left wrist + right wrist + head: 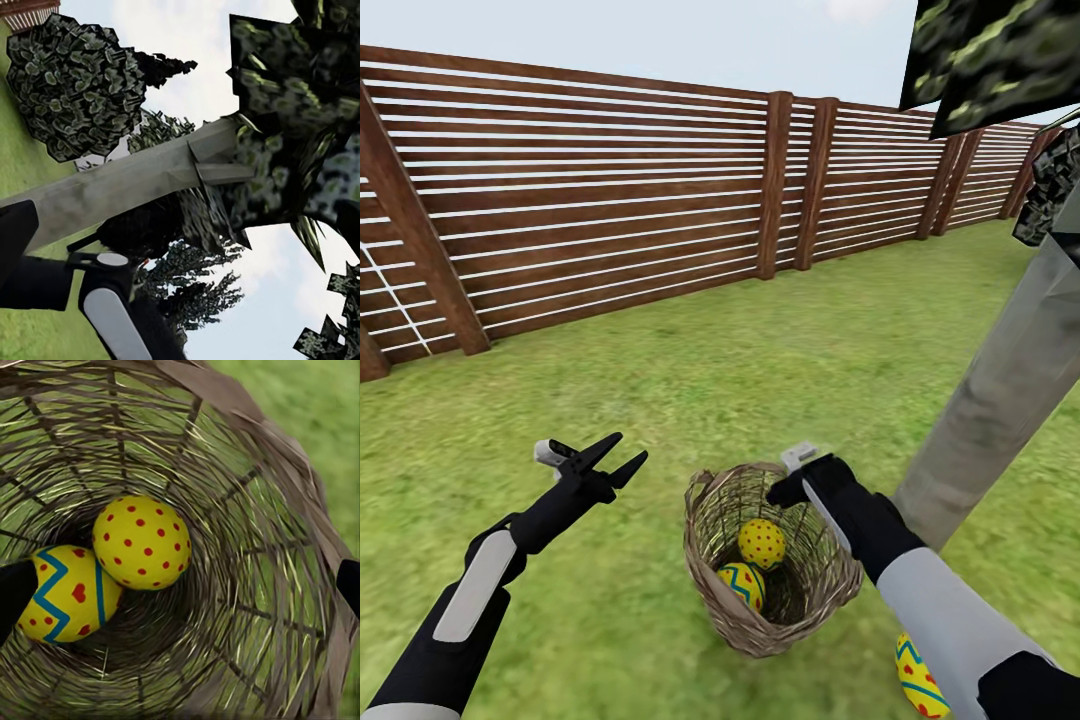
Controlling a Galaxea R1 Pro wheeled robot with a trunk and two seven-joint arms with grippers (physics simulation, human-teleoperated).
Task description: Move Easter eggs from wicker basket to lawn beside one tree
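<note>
- Two Easter eggs (761, 543) are still down in the wicker basket (712, 560), right under your right end effector (792, 485). One's dotted, and the zigzag egg (741, 585) touches it just beside.
- One striped egg (920, 677) already lies on the lawn (760, 370), behind your right forearm and near the foot of the tree (1000, 390). So I'd call it one down, two to go.
- Your right end effector sits at the basket rim, pointing in. Whether its fingers are apart or together, I can't tell from the head view; the right wrist view has dark tips at both edges, which hints at spread but isn't clear enough.
- Your left end effector (618, 457) is off to the far side of the basket, over bare grass, fingers apart and holding nothing.
- Right wrist view gives you the basket's inside, which the head view half hides: both eggs resting on the bottom weave.
- Left wrist view gives you the trunk and leafy canopy against the sky.
</note>
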